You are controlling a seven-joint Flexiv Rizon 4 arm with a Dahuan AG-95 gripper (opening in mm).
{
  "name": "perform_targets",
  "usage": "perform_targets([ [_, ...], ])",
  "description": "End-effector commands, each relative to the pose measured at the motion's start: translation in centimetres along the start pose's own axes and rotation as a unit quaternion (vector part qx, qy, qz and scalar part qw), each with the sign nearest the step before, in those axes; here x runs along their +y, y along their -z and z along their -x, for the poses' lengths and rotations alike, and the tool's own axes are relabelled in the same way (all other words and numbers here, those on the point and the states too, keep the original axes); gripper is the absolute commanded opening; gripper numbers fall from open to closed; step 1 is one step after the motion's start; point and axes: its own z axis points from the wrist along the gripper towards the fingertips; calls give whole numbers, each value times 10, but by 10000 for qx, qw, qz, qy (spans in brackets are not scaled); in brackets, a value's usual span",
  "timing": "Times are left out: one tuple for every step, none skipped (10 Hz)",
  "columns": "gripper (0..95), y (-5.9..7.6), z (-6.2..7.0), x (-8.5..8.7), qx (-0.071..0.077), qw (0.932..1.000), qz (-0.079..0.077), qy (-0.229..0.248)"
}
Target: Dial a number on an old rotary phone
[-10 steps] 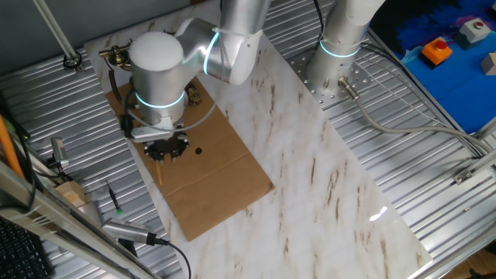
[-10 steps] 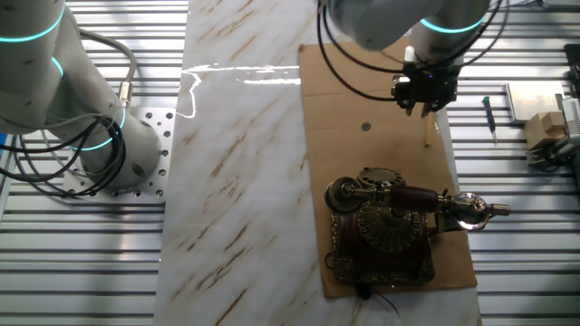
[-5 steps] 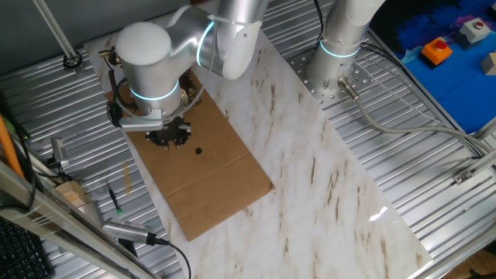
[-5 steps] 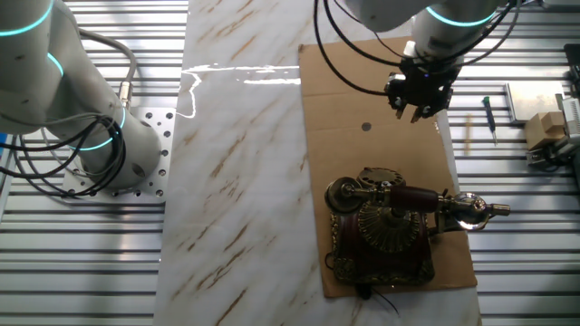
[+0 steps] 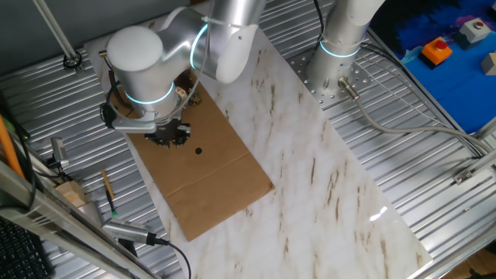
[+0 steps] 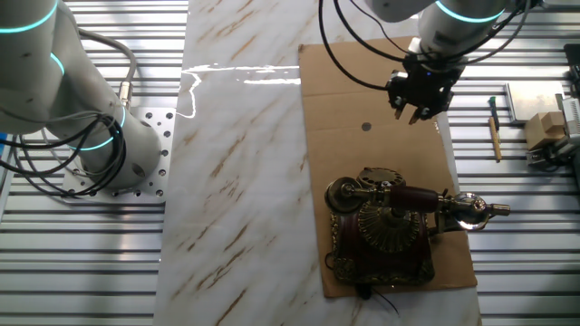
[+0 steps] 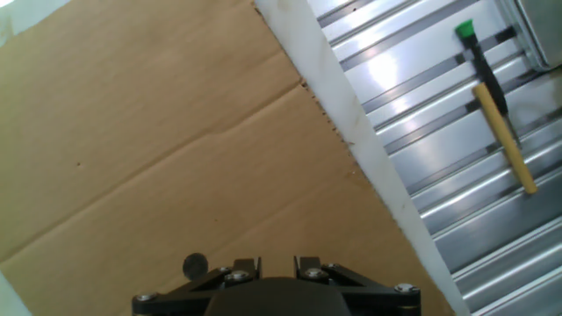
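The old rotary phone (image 6: 385, 226), dark brown with brass trim and its handset across the top, stands on the near end of a cardboard sheet (image 6: 362, 81). In one fixed view the arm hides nearly all of it; only a bit of brass (image 5: 188, 94) shows. My gripper (image 6: 417, 110) hangs over the cardboard's far right part, well apart from the phone. It is mostly closed with nothing between its fingers (image 7: 248, 264). The hand view looks down on bare cardboard (image 7: 158, 132) from my gripper (image 7: 277, 263).
A thin tan stick (image 6: 495, 138) (image 7: 505, 136) (image 5: 106, 188) lies on the metal slats beside the cardboard, next to a green-tipped black tool (image 7: 474, 44). A small black dot (image 6: 366, 127) marks the cardboard. A wooden block (image 6: 546, 129) sits further right.
One second ago the stick hung from my gripper. It has since come free and rolled off the cardboard onto the slats. My gripper has shifted slightly and turned.
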Motion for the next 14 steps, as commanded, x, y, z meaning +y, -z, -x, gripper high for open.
perform_targets([
  [190,-1,2,-1,15,10000,23,64],
  [190,-1,2,-1,33,10000,34,66],
  [190,-1,2,-1,37,10000,39,77],
  [190,-1,2,-1,25,9999,43,89],
  [190,-1,2,-1,27,10000,40,77],
  [190,-1,2,-1,33,10000,35,79],
  [190,-1,2,-1,25,10000,38,59],
  [190,-1,2,-1,24,10000,33,40],
  [190,-1,2,-1,21,10000,26,-4],
  [190,-1,2,-1,18,10000,23,-27],
  [190,-1,2,-1,23,10000,21,-42],
  [190,-1,2,-1,76,10000,-4,29],
  [190,-1,2,-1,167,9995,-37,250],
  [190,-1,2,-1,370,9988,-140,284],
])
